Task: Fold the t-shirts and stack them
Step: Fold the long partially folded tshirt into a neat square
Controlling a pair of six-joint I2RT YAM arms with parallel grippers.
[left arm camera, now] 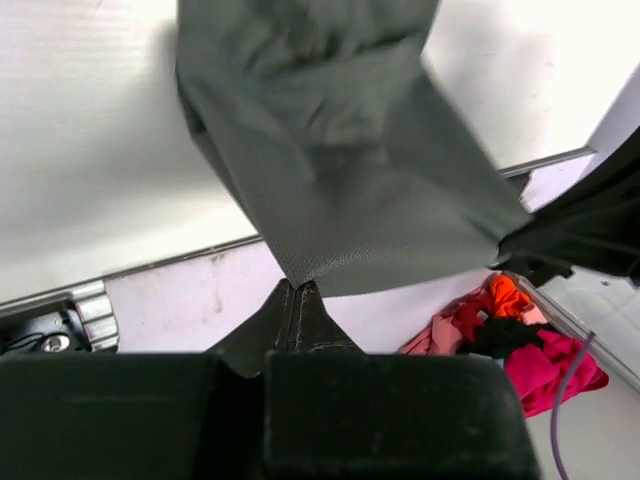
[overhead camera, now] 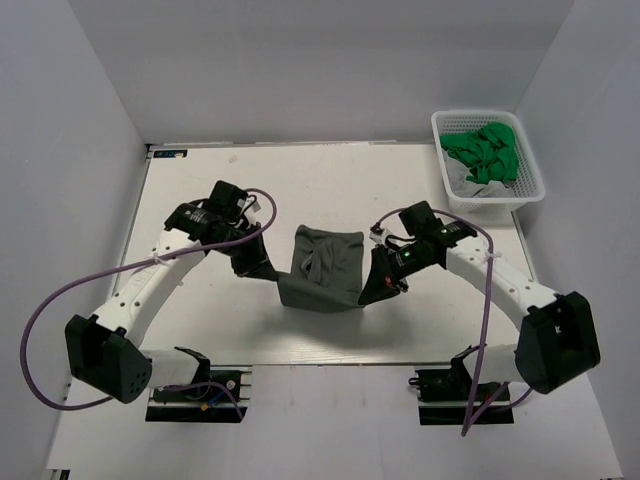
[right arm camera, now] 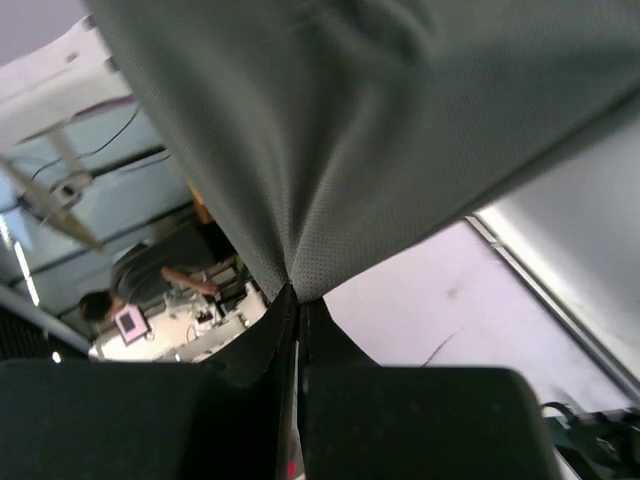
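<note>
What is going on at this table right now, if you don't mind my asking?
Both arms are handling the grey t-shirt. The left gripper and right gripper are each shut on one end of its near edge, holding it stretched between them over the table. The green t-shirts lie bunched in the basket at the far right corner.

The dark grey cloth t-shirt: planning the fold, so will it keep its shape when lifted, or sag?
Probably floppy: the dark grey cloth t-shirt drapes in folds between the left gripper and right gripper. Likely light: two pinched corners seem to carry it.
</note>
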